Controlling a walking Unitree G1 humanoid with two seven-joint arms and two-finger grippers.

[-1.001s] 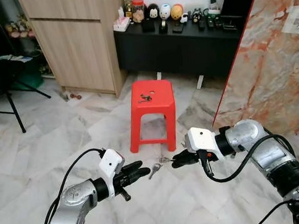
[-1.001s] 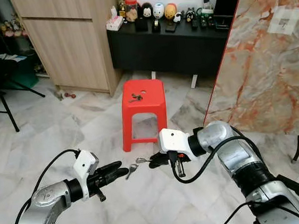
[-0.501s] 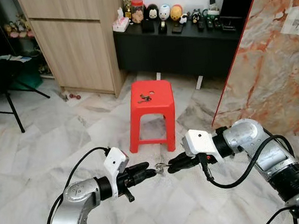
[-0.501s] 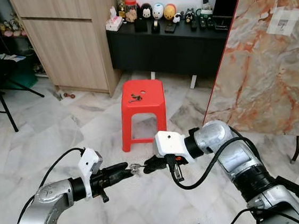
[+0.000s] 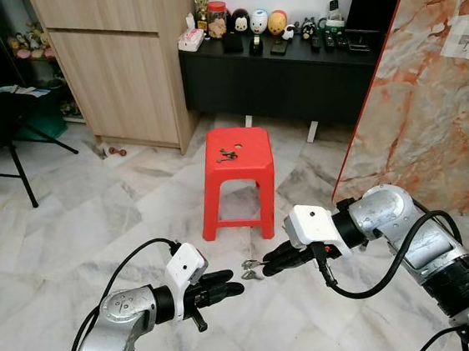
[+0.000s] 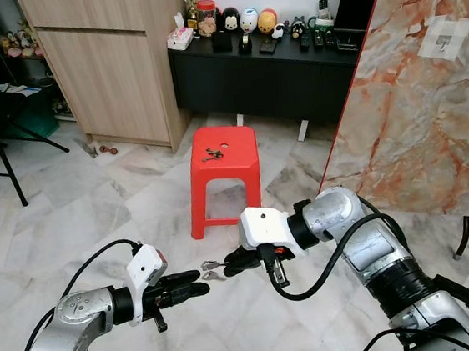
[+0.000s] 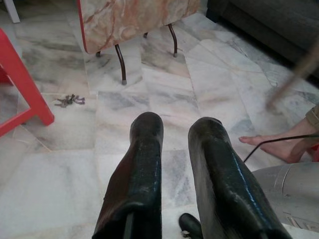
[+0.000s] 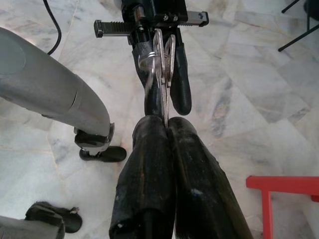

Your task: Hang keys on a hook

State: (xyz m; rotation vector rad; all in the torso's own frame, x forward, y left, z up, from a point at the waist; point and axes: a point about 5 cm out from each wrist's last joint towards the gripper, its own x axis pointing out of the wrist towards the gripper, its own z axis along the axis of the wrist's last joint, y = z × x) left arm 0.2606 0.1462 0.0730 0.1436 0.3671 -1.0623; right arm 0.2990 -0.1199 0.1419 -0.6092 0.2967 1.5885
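A small bunch of silver keys [image 5: 249,269] hangs in the air over the marble floor, pinched by my right gripper [image 5: 267,264], which is shut on it. In the right wrist view the keys [image 8: 160,55] stick out past the closed fingertips [image 8: 152,129]. My left gripper [image 5: 232,283] is just below and to the left of the keys, apart from them. Its two fingers [image 7: 147,144] stand open with nothing between them. Another bunch of keys [image 5: 229,152] lies on the red plastic stool [image 5: 255,169].
A marble-patterned slab [image 5: 426,80] on metal legs stands at the right. A black low cabinet [image 5: 290,69] with figurines and a wooden cabinet [image 5: 113,62] line the back. A black chair is at the left. A person's bare foot [image 7: 271,147] and more keys [image 7: 70,101] rest on the floor.
Half a second ago the left gripper's fingertips reached the keys; now it has dropped slightly below and away from them. The right gripper keeps hold of the keys and has shifted slightly left.
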